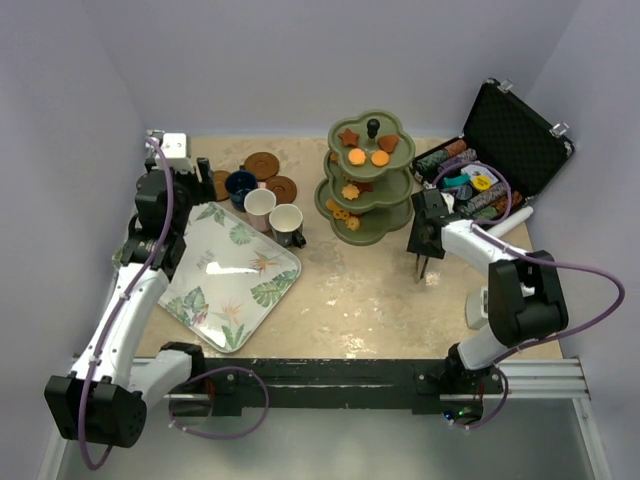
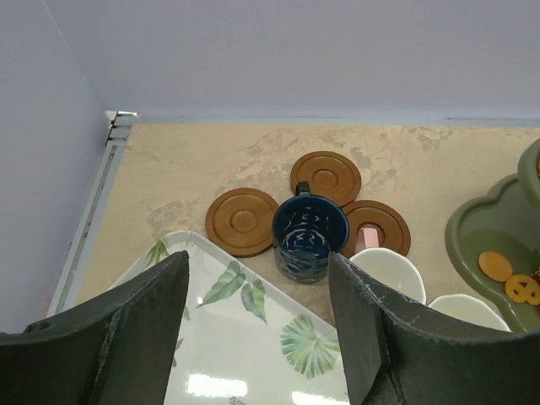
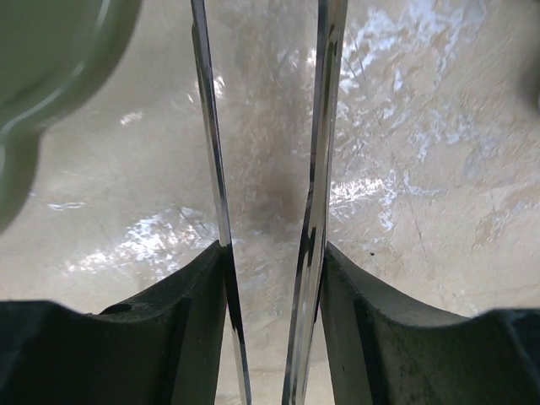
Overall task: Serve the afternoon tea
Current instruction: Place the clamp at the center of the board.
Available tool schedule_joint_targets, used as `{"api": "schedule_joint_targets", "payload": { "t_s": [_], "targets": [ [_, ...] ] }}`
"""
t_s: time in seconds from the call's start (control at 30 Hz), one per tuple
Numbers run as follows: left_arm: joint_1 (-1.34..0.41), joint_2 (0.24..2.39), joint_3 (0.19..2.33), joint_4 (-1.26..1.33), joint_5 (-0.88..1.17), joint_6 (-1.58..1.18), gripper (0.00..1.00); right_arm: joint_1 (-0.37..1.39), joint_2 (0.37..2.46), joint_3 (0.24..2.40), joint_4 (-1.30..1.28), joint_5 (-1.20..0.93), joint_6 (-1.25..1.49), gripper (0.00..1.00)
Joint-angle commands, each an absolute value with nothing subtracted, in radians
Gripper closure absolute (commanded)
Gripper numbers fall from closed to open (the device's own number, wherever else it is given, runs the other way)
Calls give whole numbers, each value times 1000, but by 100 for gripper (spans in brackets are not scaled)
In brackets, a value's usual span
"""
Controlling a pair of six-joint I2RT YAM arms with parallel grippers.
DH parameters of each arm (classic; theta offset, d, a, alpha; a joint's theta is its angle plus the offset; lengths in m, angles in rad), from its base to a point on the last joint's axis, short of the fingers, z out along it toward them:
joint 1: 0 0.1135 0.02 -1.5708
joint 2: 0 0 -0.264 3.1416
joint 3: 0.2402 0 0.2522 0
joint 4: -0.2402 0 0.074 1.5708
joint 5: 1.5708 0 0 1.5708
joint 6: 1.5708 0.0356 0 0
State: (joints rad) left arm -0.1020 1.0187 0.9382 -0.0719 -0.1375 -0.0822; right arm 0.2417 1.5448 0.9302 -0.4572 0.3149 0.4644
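The olive-green three-tier stand [image 1: 367,180] holds orange and brown biscuits [image 1: 357,156] on its tiers. The navy cup [image 1: 240,184] [image 2: 310,234] stands among three brown saucers [image 1: 262,164] [image 2: 242,220]. The pinkish-white cup [image 1: 260,207] [image 2: 386,272] and the cream cup [image 1: 286,222] stand beside it. My left gripper [image 1: 200,180] [image 2: 257,261] is open and empty, over the tray's far corner and facing the navy cup. My right gripper [image 1: 424,240] [image 3: 272,249] is shut on metal tongs [image 3: 207,126], which point down at the table right of the stand [image 3: 51,76].
The leaf-patterned white tray [image 1: 230,275] [image 2: 245,337] lies front left, next to the cups. An open black case of poker chips [image 1: 510,135] stands at the back right. Walls close in the table on the left, back and right.
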Motion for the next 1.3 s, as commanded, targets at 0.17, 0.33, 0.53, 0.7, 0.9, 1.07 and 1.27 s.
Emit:
{"api": "schedule_joint_targets", "payload": {
  "t_s": [0.17,0.33,0.53,0.7,0.9,1.07,1.27],
  "targets": [
    [-169,959,937,-31,-212,-34,28,238,1528,897,-457,324,545,43],
    [-201,953,934,-29,-233,-20,28,238,1587,908,-479,363,564,36],
    [-225,946,927,-17,-213,-11,28,239,1530,911,-495,431,592,15],
    [-225,951,930,-18,-173,-14,27,239,1433,914,-511,457,617,2],
    [-224,997,943,-37,-134,-31,27,242,1278,930,-572,496,667,2],
    [-224,1020,963,-57,-88,-60,26,241,1008,980,-595,511,654,2],
    [-222,1065,986,-83,-43,-87,26,242,784,1051,-364,307,444,8]
  ]
}}
